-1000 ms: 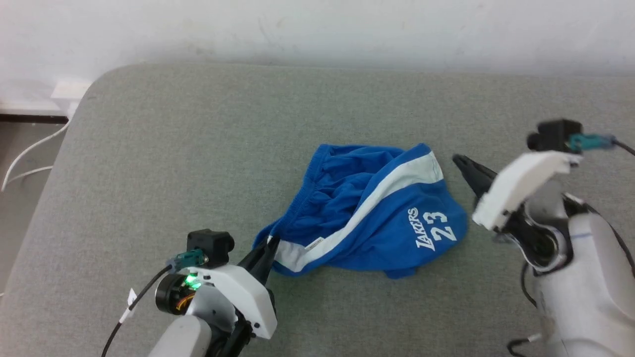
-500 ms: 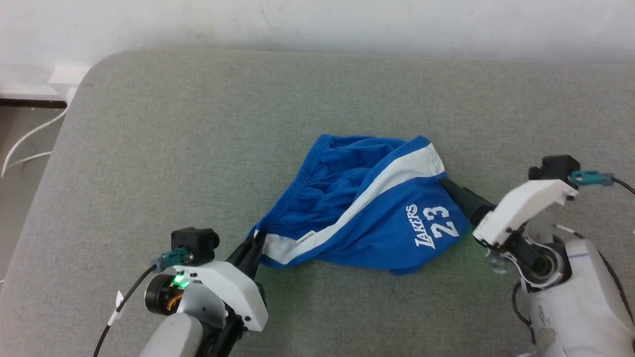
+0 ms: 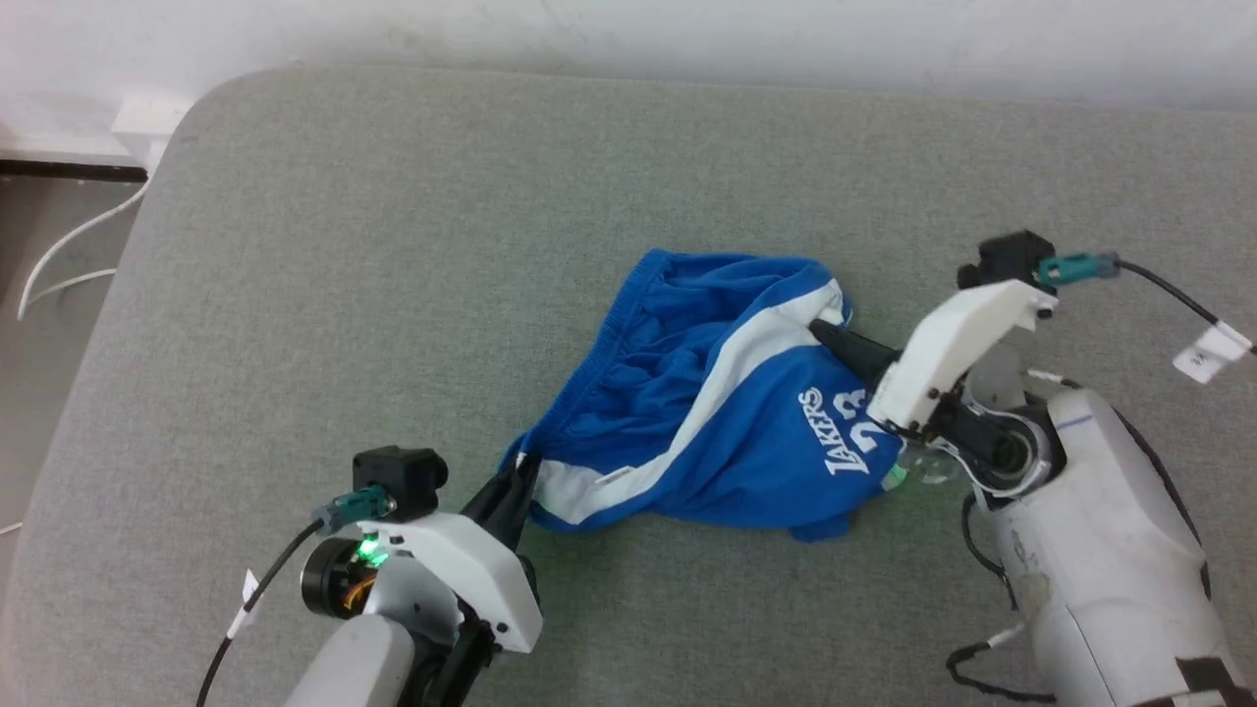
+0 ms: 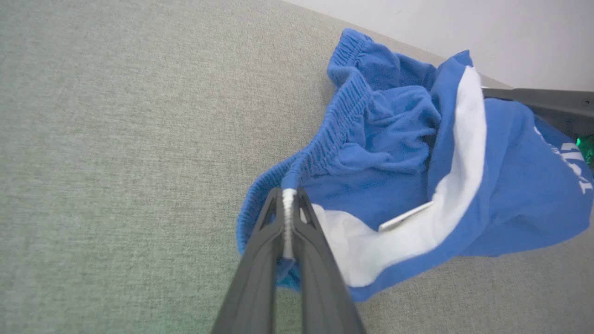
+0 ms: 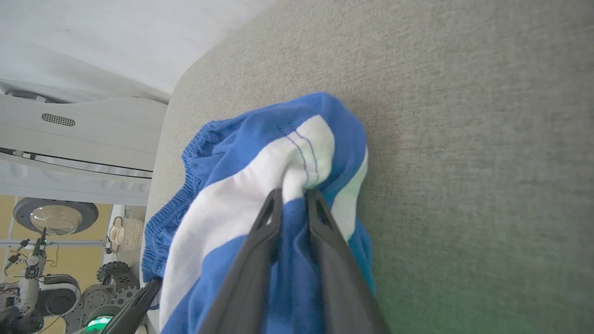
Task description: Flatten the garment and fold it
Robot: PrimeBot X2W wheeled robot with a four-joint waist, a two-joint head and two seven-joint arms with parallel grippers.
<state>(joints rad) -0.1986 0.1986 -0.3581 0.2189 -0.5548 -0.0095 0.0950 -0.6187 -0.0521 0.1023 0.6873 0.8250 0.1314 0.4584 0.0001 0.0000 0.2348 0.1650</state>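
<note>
The garment [image 3: 707,432] is a pair of royal blue shorts with a white side stripe and white lettering, lying crumpled on the grey padded surface [image 3: 393,245]. My left gripper [image 3: 523,469] is shut on the near-left end of the gathered waistband; the left wrist view shows the white seam pinched between the fingers [image 4: 288,199] and the garment [image 4: 399,153] spreading beyond them. My right gripper [image 3: 823,334] is at the garment's far-right corner. In the right wrist view its fingers [image 5: 293,195] are closed on a fold of the white stripe of the garment [image 5: 260,162], lifting it slightly.
The padded surface has a rounded far-left corner [image 3: 196,108] and ends at a white wall [image 3: 628,29]. White cables [image 3: 69,255] hang over the floor beyond the left edge. Bare grey surface lies on all sides of the shorts.
My right gripper moved in from the right, opened, and closed on the striped far-right corner of the shorts. The left gripper kept its hold on the waistband. The head camera shifted.
</note>
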